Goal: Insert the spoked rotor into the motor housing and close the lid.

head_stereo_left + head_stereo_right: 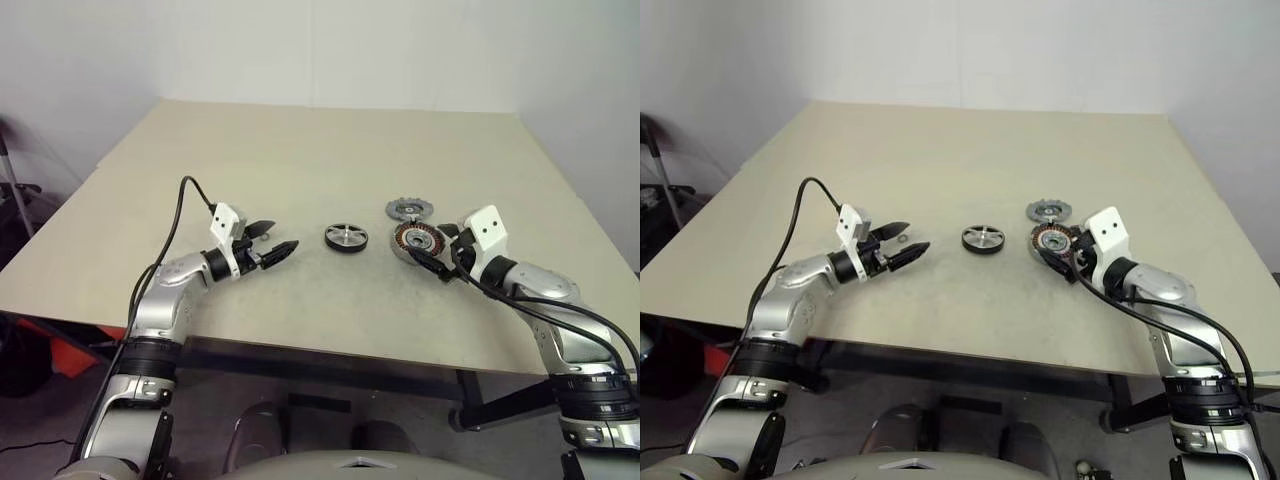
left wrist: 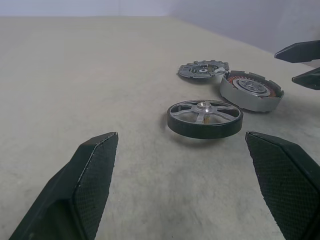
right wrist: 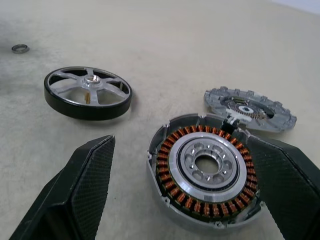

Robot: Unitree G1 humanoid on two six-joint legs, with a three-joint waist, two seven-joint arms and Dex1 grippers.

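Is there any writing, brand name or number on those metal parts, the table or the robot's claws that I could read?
None: no words, numbers or signs can be read.
spoked rotor: bare metal, no marking.
motor housing: copper windings, no label.
lid: small details at its centre, too small to tell if any is text.
table: plain.

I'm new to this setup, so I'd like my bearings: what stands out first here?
Three motor parts lie mid-table on the beige table: a black-rimmed silver spoked rotor, a silver housing ringed with copper windings beside it, and a grey notched lid just behind the housing. The open left gripper faces the rotor; the open right gripper flanks the housing.
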